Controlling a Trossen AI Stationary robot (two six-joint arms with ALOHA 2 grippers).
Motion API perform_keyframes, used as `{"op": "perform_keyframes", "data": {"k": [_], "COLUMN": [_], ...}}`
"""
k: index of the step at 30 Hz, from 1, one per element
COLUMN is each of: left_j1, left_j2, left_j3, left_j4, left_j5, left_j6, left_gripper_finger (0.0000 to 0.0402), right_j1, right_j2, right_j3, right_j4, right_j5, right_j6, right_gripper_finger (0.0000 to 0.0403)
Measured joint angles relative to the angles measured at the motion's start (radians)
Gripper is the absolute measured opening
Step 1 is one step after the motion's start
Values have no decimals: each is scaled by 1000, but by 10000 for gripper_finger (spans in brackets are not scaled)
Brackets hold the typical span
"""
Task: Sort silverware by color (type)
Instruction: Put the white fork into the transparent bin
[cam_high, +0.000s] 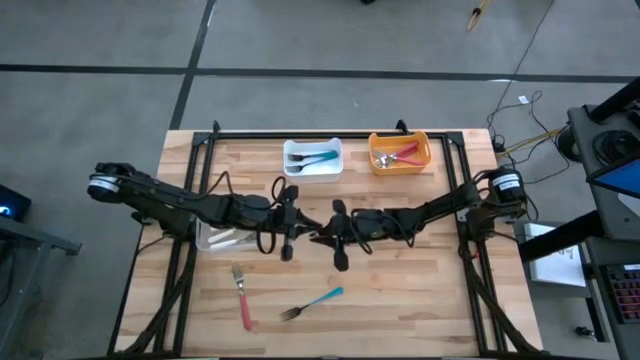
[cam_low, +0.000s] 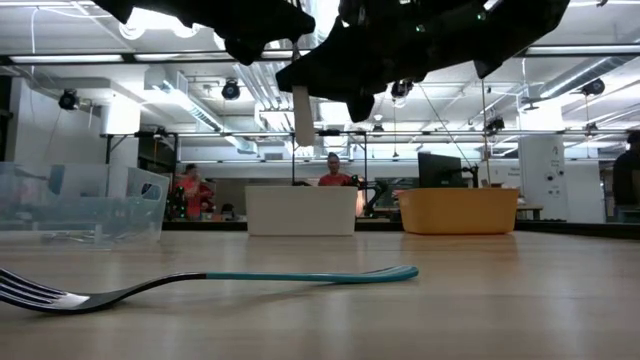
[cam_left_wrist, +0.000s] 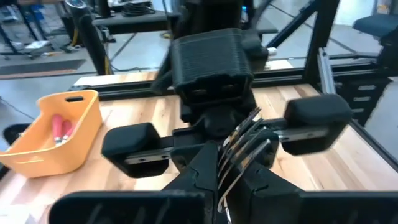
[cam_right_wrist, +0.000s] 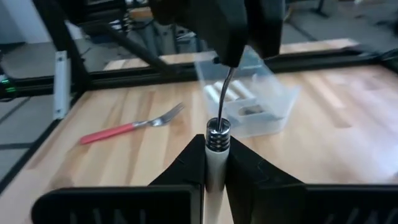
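Above the middle of the table my left gripper (cam_high: 304, 231) and my right gripper (cam_high: 326, 237) meet tip to tip, both shut on one white-handled fork (cam_low: 303, 115). The fork stands roughly upright, tines up and handle down. A red-handled fork (cam_high: 242, 297) and a teal-handled fork (cam_high: 312, 303) lie flat on the wood near the front edge. The low view shows the teal fork (cam_low: 200, 283) close up, resting on its tines and handle end. My left gripper pinches the fork's metal head end between its two fingers, coming in about level from the table's left. The tines (cam_left_wrist: 245, 138) stick up past the fingertips. My right gripper pinches the white handle (cam_right_wrist: 214, 163) between its two fingers just below the ribbed metal collar (cam_right_wrist: 218, 133), coming in about level from the right. The handle's lower part (cam_low: 303, 125) hangs free below, well clear of the table.
At the back stand a white bin (cam_high: 313, 158) holding teal-handled pieces and an orange bin (cam_high: 400, 152) holding red-handled ones. A clear bin (cam_high: 222, 237) sits under my left arm. People show in the room beyond the far edge.
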Motion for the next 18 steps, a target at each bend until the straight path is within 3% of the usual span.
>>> {"op": "perform_keyframes", "data": {"k": [5, 10, 18], "left_j1": [0, 1, 1], "left_j2": [-16, -27, -41], "left_j3": [18, 69, 110], "left_j4": [-21, -99, -183], "left_j5": [-27, -35, -168], "left_j6": [24, 51, 112], "left_gripper_finger": [12, 52, 120], "right_j1": [15, 14, 14], "right_j2": [-2, -2, -14], "right_j3": [-2, -25, -59], "right_j4": [26, 109, 249], "right_j5": [103, 127, 274], "right_j6": [-26, -22, -66], "right_gripper_finger": [25, 25, 25]}}
